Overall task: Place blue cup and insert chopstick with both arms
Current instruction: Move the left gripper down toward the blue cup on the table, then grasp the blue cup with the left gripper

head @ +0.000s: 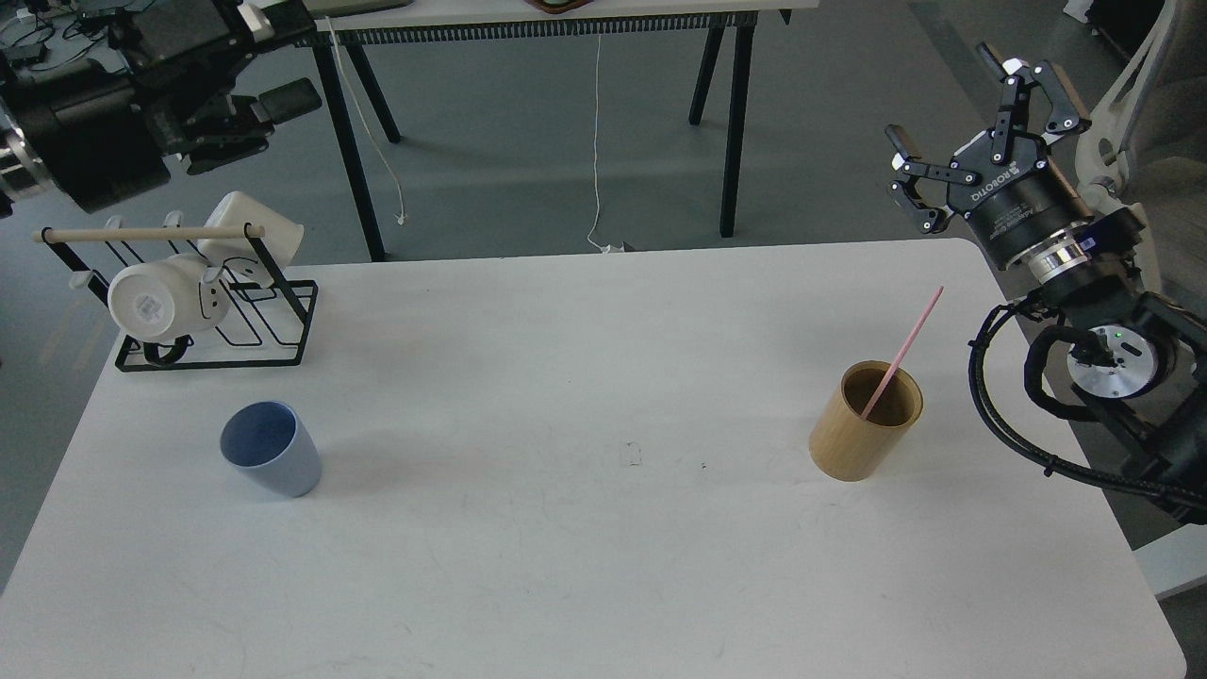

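Blue cup (pixel 272 461) upright on table (pixel 603 566), near side of mug rack (pixel 203 302). Chopstick (pixel 902 353) leaning in tan holder (pixel 866 421), far right of rack. Right gripper (pixel 971 132) spread wide, empty; left gripper (pixel 273 104) above rack, state cannot tell. Looks complete; next: retract.

Even, bright overhead light across the white table (pixel 603 377), no harsh glare. Soft, faint shadows trail right of the blue cup (pixel 272 460) and beneath the far table (pixel 566 19). Focus is crisp mid-scene; the left gripper (pixel 236 113), far left, looks dark and slightly smeared.
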### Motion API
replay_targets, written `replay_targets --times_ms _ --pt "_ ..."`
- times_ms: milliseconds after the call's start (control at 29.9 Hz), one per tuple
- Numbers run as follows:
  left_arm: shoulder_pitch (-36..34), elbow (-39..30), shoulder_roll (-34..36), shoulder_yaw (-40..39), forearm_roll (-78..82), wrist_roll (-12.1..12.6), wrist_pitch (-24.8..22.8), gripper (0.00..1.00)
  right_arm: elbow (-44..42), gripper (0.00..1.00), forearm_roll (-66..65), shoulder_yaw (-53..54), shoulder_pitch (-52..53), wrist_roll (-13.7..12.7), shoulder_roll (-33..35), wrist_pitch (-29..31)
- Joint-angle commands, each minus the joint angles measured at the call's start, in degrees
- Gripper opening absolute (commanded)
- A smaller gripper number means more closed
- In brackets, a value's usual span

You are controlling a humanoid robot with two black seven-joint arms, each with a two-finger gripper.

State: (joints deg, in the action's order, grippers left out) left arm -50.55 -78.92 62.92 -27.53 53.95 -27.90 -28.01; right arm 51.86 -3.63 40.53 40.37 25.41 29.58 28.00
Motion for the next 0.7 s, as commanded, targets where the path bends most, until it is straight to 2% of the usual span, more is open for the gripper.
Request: replay_targets --times_ms 0,33,201,335,402,669 --pt "3.4 -0.4 0.9 0.9 7.5 -0.1 4.0 1.00 0.0 0.99 0.0 0.0 -0.1 0.0 0.0 0.0" --pt "4.8 -0.4 1.0 1.0 7.5 -0.1 6.5 1.00 0.1 0.99 0.0 0.0 -0.2 0.0 -0.1 0.0" --pt "11.8 -0.4 2.1 0.9 13.2 -0.1 9.6 1.00 0.1 0.99 0.0 0.0 -0.5 0.0 -0.1 0.0" --pt "16.4 -0.4 3.8 0.9 25.3 -0.1 17.2 1.00 0.1 0.99 0.0 0.1 -0.7 0.0 -0.1 0.0" --pt "17.2 -0.4 4.5 0.9 30.6 -0.1 19.1 1.00 0.1 0.99 0.0 0.1 -1.1 0.0 -0.1 0.0" --pt "17.2 0.7 5.4 0.7 35.4 -0.1 19.2 1.00 0.1 0.99 0.0 0.1 -1.8 0.1 -0.1 0.0"
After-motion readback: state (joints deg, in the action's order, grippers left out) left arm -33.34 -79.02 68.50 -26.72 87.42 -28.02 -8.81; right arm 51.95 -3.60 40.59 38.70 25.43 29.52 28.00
